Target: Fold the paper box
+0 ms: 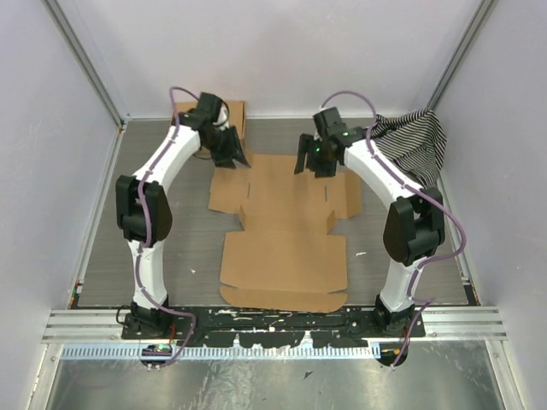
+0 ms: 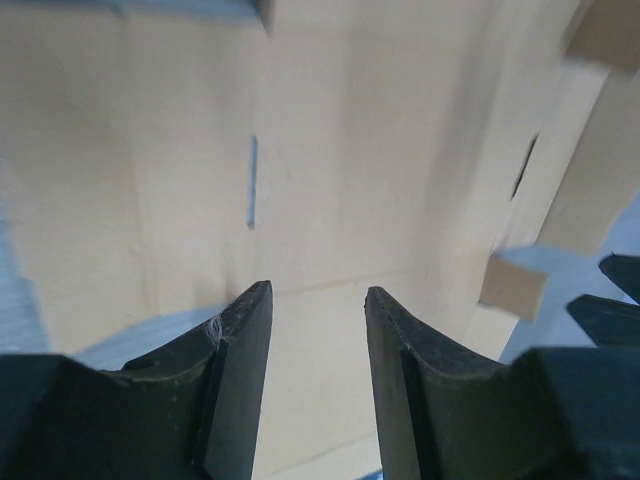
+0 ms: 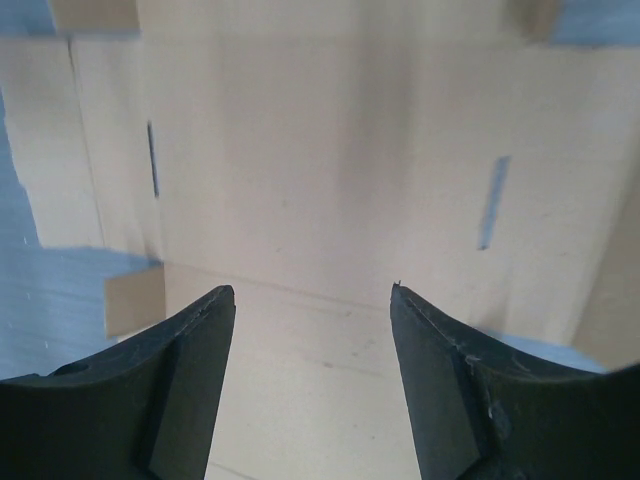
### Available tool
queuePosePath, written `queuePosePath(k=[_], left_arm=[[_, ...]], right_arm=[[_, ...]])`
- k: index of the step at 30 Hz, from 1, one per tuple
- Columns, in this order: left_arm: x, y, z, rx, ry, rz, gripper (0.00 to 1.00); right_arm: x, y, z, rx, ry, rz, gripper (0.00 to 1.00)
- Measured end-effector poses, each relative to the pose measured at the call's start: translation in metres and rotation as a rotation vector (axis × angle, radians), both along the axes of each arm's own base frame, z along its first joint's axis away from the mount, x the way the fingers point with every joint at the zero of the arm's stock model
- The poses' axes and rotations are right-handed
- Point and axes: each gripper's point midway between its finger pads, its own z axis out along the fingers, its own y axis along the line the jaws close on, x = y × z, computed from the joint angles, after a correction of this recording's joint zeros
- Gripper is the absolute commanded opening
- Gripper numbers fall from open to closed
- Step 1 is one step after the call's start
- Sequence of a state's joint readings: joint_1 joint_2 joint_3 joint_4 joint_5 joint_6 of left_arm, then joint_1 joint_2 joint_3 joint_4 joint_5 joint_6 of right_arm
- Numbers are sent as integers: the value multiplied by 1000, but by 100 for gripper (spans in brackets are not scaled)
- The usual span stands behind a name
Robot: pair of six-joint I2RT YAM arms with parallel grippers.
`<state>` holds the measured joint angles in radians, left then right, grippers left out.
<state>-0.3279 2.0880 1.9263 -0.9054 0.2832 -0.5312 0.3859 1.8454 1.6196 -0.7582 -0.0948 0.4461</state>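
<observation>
**Paper box lies flat, both hands spread at its far edge**

We see the paper box (image 1: 282, 231) lying unfolded mid-worktop (image 1: 171, 248), its flaps spread out. The left hand (image 1: 235, 158) hangs over the sheet's 11 o'clock corner, and the right hand (image 1: 312, 162) over its far edge at 1 o'clock. Neither touches the cardboard.

The left wrist view shows the left hand (image 2: 315, 295) moderately apart and holding nothing, with the sheet and a narrow slot (image 2: 252, 180) beyond. The right wrist view shows the right hand (image 3: 312, 292) spread wide and empty above two slots.

Only the top view takes in a compact cardboard box (image 1: 232, 115) at 11 o'clock, just behind the left hand. It also shows a striped cloth (image 1: 419, 141) at 2 o'clock, behind the right arm.
</observation>
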Motion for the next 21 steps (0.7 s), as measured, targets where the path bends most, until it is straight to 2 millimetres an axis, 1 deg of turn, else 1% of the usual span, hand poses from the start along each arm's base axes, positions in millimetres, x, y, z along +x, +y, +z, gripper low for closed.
queuePosePath(k=[1,2,3,5,6,7,9,11,15,16,17,19,21], left_arm=[[10,6,9,-3,-29,23,49],[22,15,19,-7,-59,54,49],[34,21,27,-8,-86,78,49],[57,29,35,-11,-126,118,48],[70,29,34,-12,-141,131,48],[79,28,30,-12,-146,137,47],[92,22,12,-13,-131,145,47],[99,16,-13,-8,-96,148,47],[104,7,-62,10,-21,158,46],[105,5,-68,10,-15,160,46],[109,2,-69,-1,-23,164,45],[114,0,-65,-3,-39,172,44],[120,-1,-57,-11,-68,179,41]], right_arm=[[8,-7,7,-1,-21,-17,69],[18,-18,14,-3,-44,-41,69],[23,-28,17,-11,-53,-60,68],[33,-49,17,-34,-58,-100,68],[37,-58,14,-48,-57,-118,68],[41,-67,10,-63,-53,-132,68],[45,-77,-3,-92,-32,-147,68],[46,-79,-18,-113,-5,-140,69],[46,-81,-43,-135,48,-130,68],[46,-81,-46,-136,54,-129,68],[46,-81,-48,-134,61,-129,68],[47,-84,-50,-131,66,-132,68],[51,-87,-47,-126,59,-138,68]])
